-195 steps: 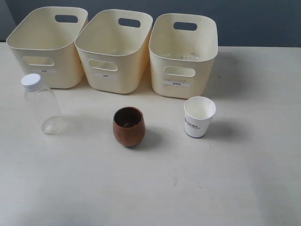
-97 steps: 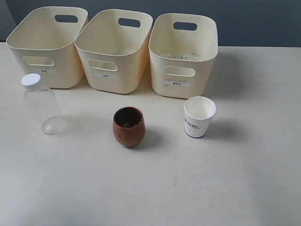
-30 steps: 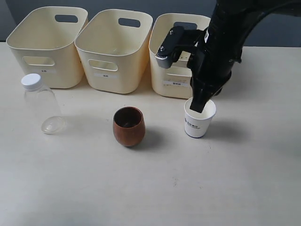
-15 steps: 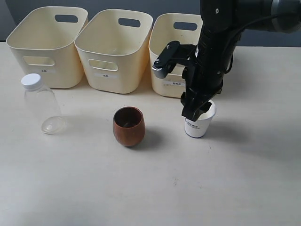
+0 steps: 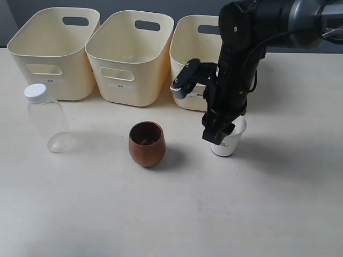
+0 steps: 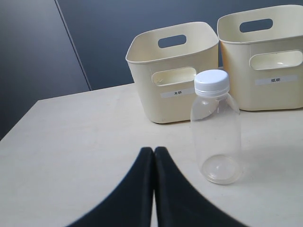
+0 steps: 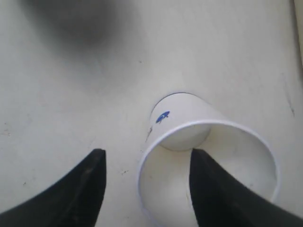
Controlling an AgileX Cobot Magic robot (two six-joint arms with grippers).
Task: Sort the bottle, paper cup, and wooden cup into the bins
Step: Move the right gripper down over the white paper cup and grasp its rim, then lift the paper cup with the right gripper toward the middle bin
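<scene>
The white paper cup [image 5: 231, 145] stands upright in front of the right bin [image 5: 183, 68]. My right gripper [image 5: 217, 134] is lowered over it and open. In the right wrist view one finger [image 7: 213, 189] is inside the paper cup [image 7: 187, 111] and the other finger [image 7: 83, 189] is outside its wall, so the right gripper [image 7: 147, 158] straddles the rim. The reddish-brown wooden cup [image 5: 146, 143] stands mid-table. At the far left stands the clear bottle [image 5: 47, 120] with its white cap. My left gripper [image 6: 154, 151] is shut and empty, a short way from the bottle [image 6: 215, 137].
Three cream bins line the back: the left bin [image 5: 75, 80], the middle bin [image 5: 146, 80] and the right one, partly hidden by the black arm [image 5: 241, 48]. The left wrist view shows two labelled bins [image 6: 165, 106] [image 6: 270, 97] behind the bottle.
My right arm came in from the upper right and descended onto the paper cup; its fingers now sit lower, astride the cup's wall. The bottle, both cups and the bins have not moved.
</scene>
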